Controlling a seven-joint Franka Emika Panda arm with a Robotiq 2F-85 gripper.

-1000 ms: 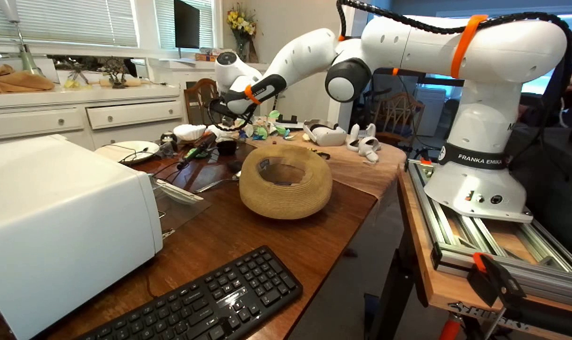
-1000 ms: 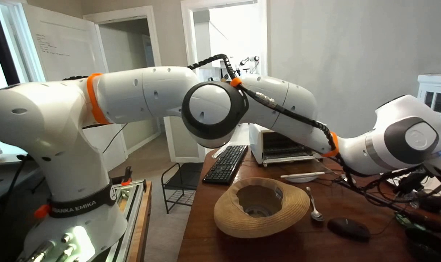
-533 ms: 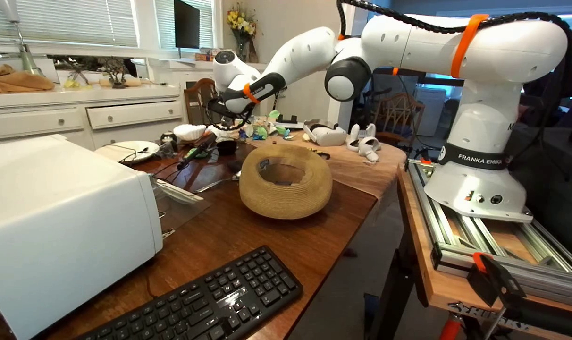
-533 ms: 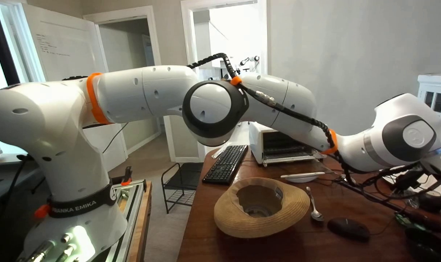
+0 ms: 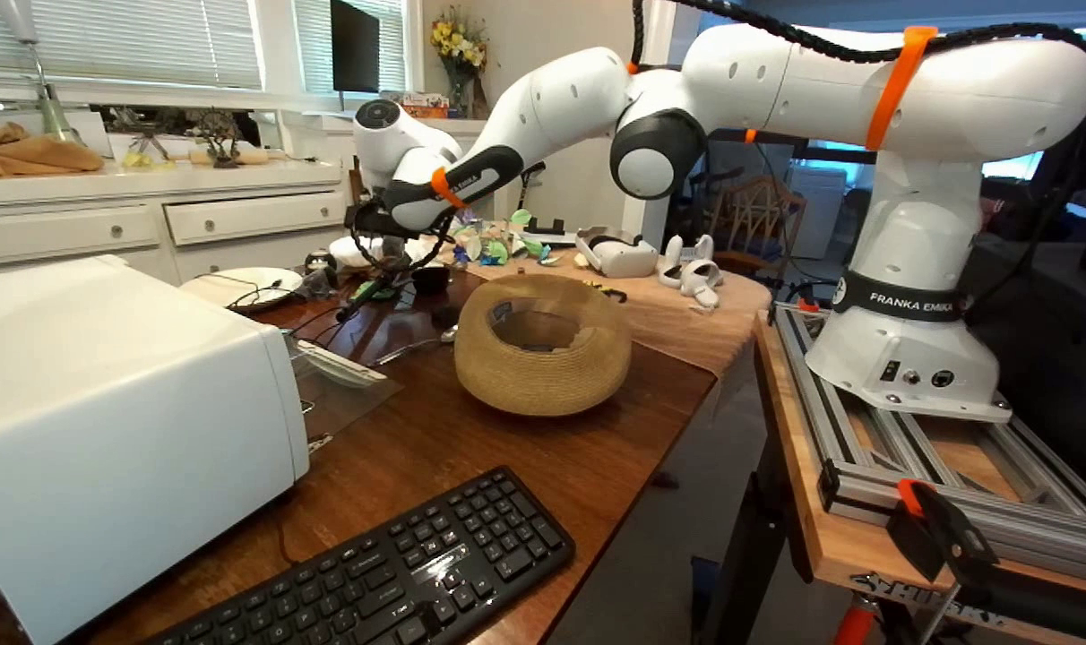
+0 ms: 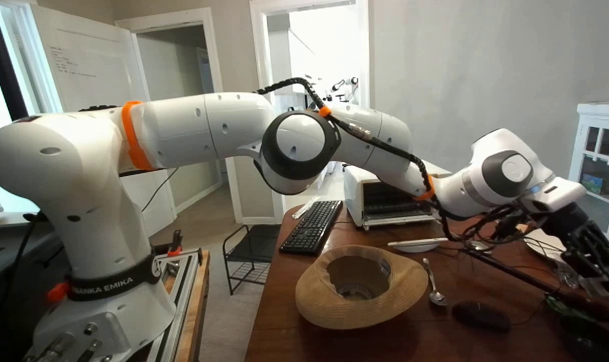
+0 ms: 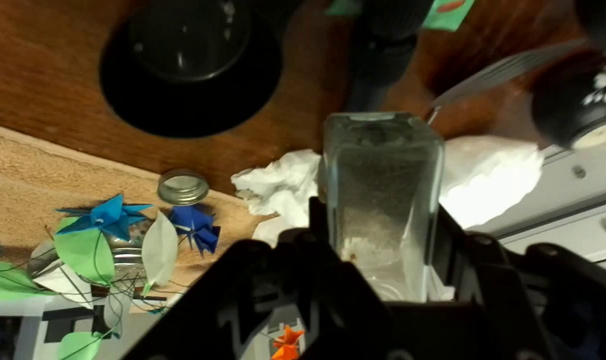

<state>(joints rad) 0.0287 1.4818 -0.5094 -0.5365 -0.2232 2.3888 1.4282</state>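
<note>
My gripper is shut on a clear, square-sided glass jar, with one black finger on each side. In an exterior view my gripper tilts down toward the right edge, with the jar at its tips, above the far end of the table. In an exterior view the arm hides the fingers. Below the jar in the wrist view lie crumpled white paper, a metal ring lid, a round black bowl and a white scalloped dish.
A straw hat lies upside down on the table. A keyboard, white toaster oven, spoon and mouse are around it. Paper flowers and a white headset are at the far end.
The arm's wrist has swung left in both exterior views and dipped slightly in one. The gripper and jar have come into sight at the right edge there. Table objects have not moved.
</note>
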